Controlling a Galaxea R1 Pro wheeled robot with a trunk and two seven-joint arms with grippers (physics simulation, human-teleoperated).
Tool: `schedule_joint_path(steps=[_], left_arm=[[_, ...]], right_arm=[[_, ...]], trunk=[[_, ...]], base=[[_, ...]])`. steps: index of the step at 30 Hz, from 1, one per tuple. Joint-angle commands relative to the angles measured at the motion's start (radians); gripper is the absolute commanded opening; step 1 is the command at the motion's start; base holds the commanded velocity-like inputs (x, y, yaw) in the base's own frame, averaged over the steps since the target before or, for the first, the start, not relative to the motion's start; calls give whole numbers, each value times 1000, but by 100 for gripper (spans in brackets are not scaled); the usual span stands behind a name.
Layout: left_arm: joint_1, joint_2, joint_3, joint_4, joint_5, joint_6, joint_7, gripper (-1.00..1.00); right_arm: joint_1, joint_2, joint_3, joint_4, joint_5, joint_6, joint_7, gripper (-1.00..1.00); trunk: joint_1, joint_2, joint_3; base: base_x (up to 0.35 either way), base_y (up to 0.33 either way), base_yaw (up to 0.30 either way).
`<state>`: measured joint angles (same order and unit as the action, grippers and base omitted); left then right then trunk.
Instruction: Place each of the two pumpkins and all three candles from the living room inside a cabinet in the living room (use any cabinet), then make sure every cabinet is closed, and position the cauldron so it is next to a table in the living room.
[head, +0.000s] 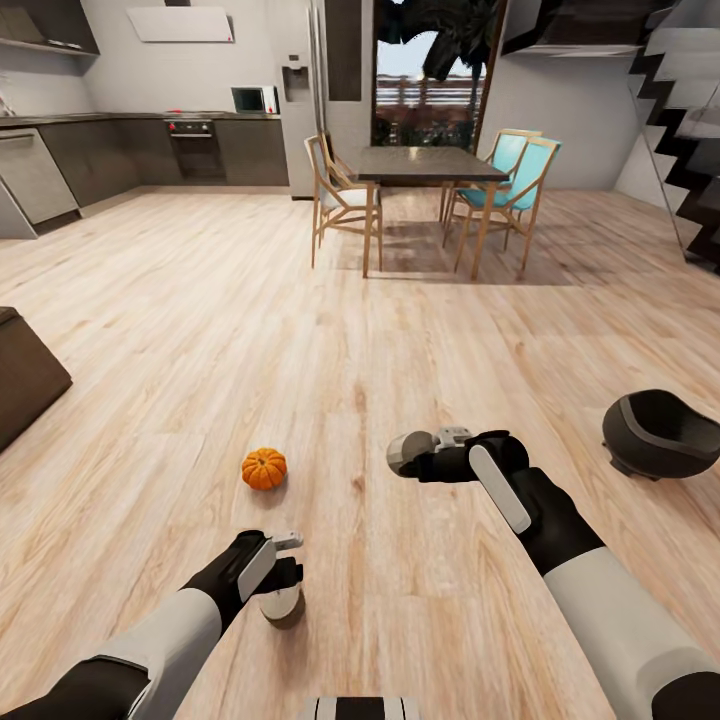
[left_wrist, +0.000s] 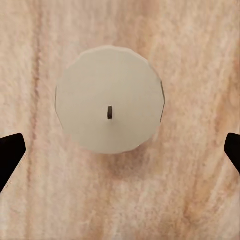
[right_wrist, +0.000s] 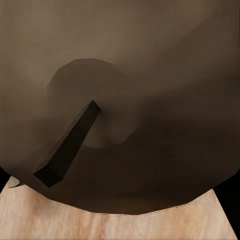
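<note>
Candle pickup underway: left gripper (head: 283, 568) hangs directly over a short grey-brown cylindrical candle (left_wrist: 109, 99) standing upright on the pale wood-plank floor (head: 150, 330), jaws spread wide with fingertips (left_wrist: 10, 152) well clear on both sides. Right gripper (head: 425, 455) holds a second stubby pale-topped candle (head: 409, 451) aloft, jaws pinching it. Small ribbed orange pumpkin (head: 264, 468) sits nearby on the floor; round matte-black cauldron (head: 661, 433) further right. Best approach: descend straight, keep wick centred, then pinch mid-height.
</note>
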<state>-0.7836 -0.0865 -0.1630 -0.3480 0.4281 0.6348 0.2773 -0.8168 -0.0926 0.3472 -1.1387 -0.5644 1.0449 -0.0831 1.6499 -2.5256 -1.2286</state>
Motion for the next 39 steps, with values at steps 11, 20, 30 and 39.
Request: schedule_joint_path(steps=[11, 20, 30, 39], left_arm=[[0, 1, -7, -2, 11, 2, 8, 100], [0, 12, -6, -2, 11, 2, 8, 100], [0, 13, -6, -2, 11, 2, 8, 100], [0, 11, -6, -3, 12, 2, 8, 100]], right_arm=[[-1, -1, 3, -1, -9, 2, -9, -100], [-1, -1, 3, -1, -9, 2, -9, -100], [-1, -1, 3, -1, -9, 2, -9, -100], [-1, -1, 3, -1, -9, 2, -9, -100]], trunk=[[0, 0, -1], [3, -2, -28], [8, -4, -67], [9, -5, -78]], base=[[17, 5, 0], [0, 0, 0], [0, 0, 0], [0, 0, 0]])
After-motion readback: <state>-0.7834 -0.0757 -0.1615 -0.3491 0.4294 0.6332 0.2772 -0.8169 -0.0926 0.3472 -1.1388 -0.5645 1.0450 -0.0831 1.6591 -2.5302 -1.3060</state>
